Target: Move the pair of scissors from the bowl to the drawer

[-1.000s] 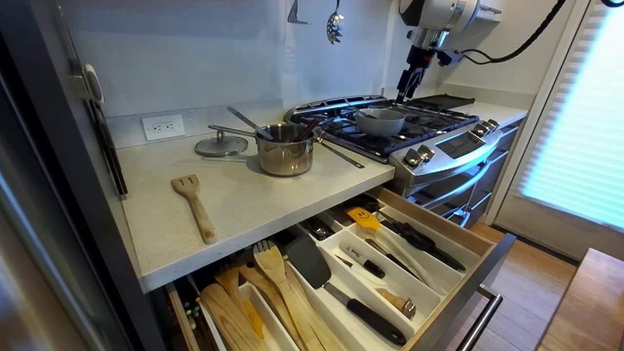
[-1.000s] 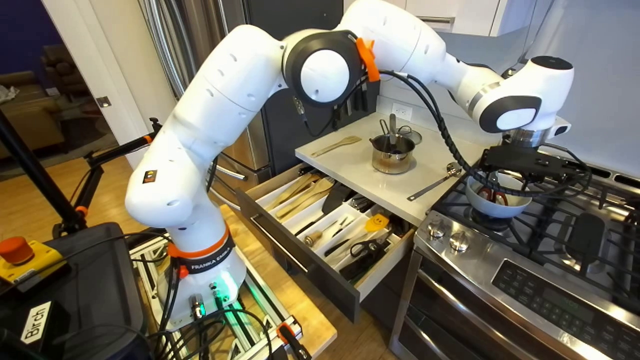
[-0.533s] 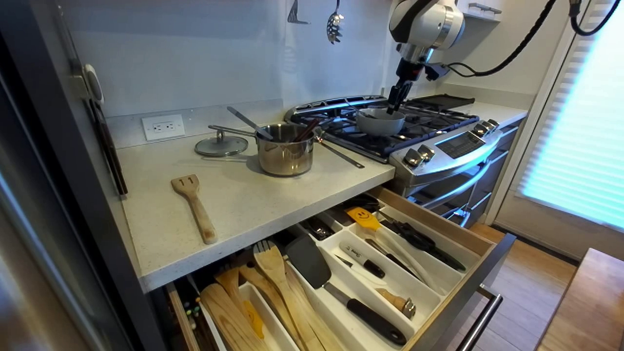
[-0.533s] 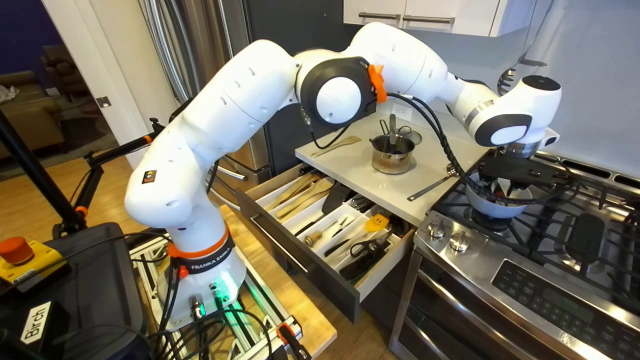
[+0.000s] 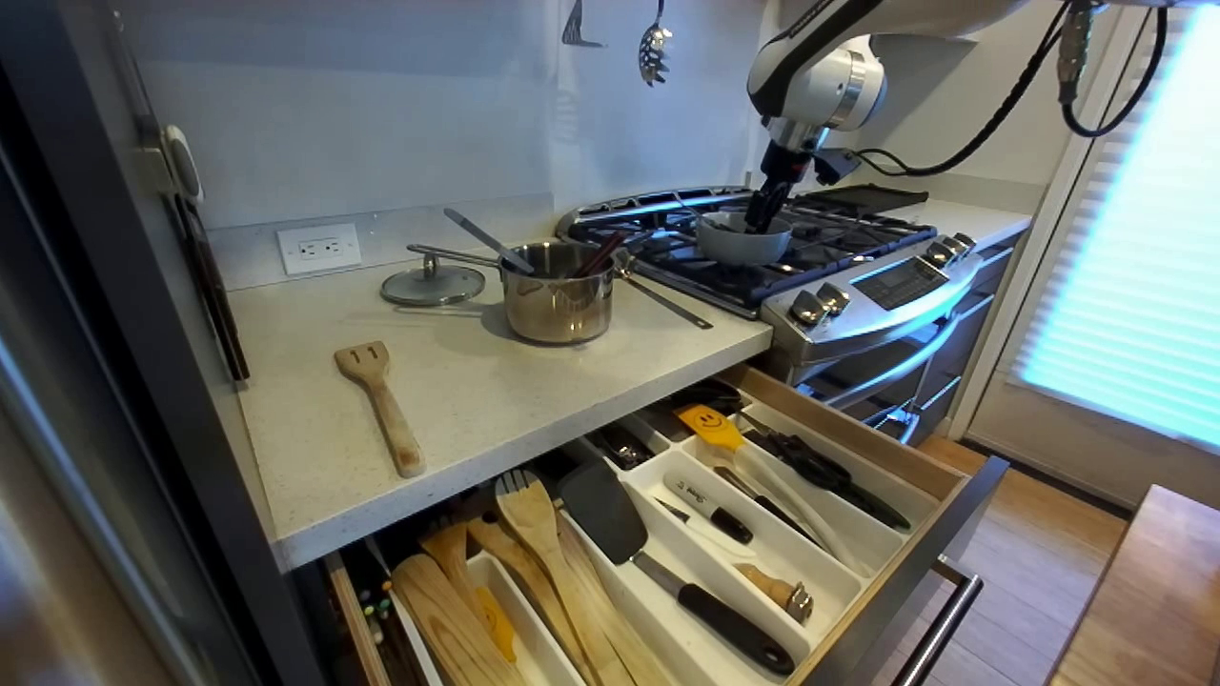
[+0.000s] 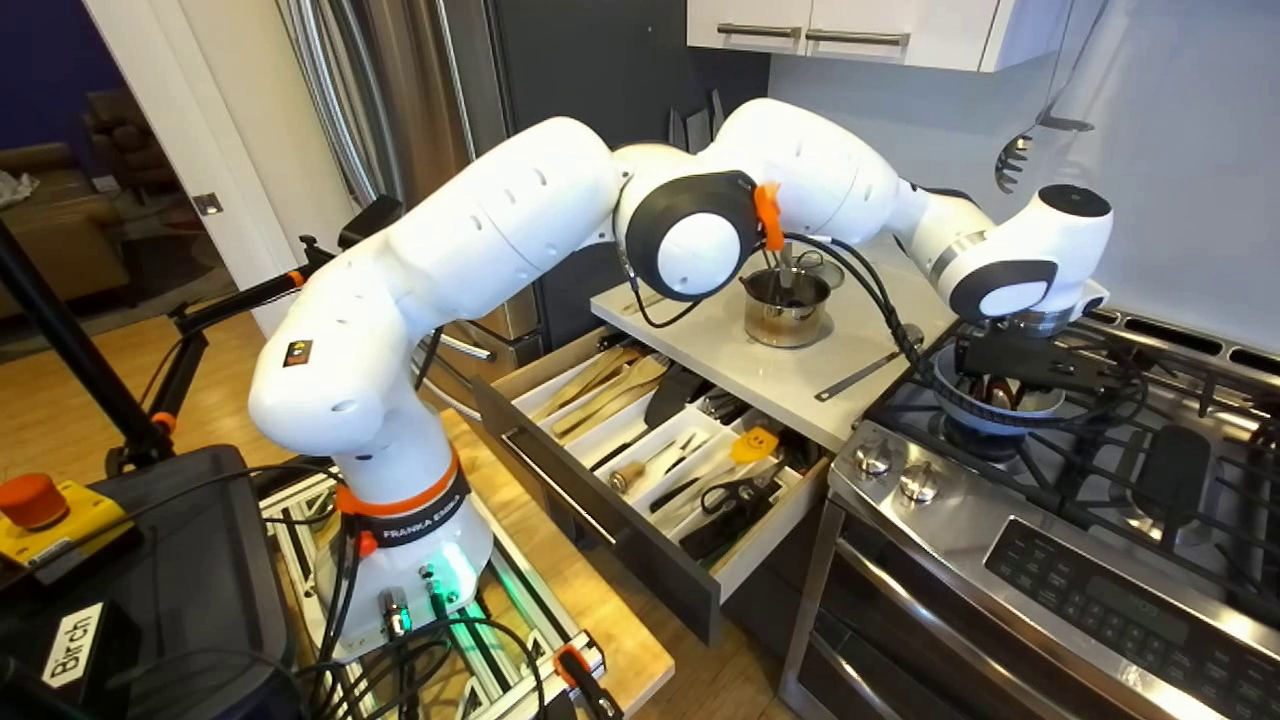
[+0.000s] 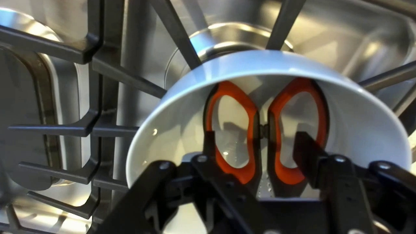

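Note:
The pair of scissors (image 7: pixel 253 130) has red-orange and dark handles. It stands handles-up in the pale round bowl (image 7: pixel 260 63); its blades are hidden. The bowl sits on the stove in both exterior views (image 5: pixel 739 246) (image 6: pixel 985 418). My gripper (image 7: pixel 255 143) is open, its fingertips apart, one over the outer part of each handle loop; I cannot tell if they touch. In an exterior view the gripper (image 5: pixel 758 224) reaches down inside the bowl's rim. The drawer (image 5: pixel 858 433) is pulled open, with white dividers, cutlery and black-handled tools.
A steel pot (image 5: pixel 558 310) holding utensils stands on the counter. Beside it lie a glass lid (image 5: pixel 434 286), a long-handled utensil (image 5: pixel 672 300) and a wooden spatula (image 5: pixel 381 405). Black stove grates (image 6: pixel 1080 480) surround the bowl. Wooden spoons (image 5: pixel 548 543) lie in the drawer's left part.
My gripper has come down from above the stove into the bowl, around the scissors' handles. The bowl and the drawer have not moved.

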Tool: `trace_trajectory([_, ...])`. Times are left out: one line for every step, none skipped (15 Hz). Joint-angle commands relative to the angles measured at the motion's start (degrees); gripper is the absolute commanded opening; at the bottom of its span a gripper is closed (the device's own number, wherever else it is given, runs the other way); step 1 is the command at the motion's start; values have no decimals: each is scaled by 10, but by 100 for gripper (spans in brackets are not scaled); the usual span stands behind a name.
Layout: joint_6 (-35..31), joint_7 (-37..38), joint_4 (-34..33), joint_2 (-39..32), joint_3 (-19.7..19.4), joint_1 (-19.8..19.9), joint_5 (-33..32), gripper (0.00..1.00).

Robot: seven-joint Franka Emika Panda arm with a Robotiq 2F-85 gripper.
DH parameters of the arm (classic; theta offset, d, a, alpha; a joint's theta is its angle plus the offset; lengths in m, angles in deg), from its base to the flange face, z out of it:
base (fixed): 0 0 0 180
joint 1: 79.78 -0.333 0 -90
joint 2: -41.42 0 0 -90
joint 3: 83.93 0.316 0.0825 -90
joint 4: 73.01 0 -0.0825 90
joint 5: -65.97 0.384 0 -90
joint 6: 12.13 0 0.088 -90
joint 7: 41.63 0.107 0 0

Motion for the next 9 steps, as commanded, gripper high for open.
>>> trace_trajectory([6,-18,-46,-35,11,6,5,35])
trace_trajectory([7,-19,-50,-38,12,6,4,34])
trace_trajectory([6,-22,-53,-39,15,6,5,33])
trace_trajectory([7,-23,-57,-41,17,6,5,32])
trace_trajectory([9,-24,-61,-46,17,6,4,39])
trace_trajectory([9,-26,-65,-49,18,6,3,41])
trace_trajectory([12,-25,-71,-55,18,5,3,49])
trace_trajectory([13,-24,-74,-59,18,5,2,48])
trace_trajectory([15,-23,-77,-63,16,5,1,54])
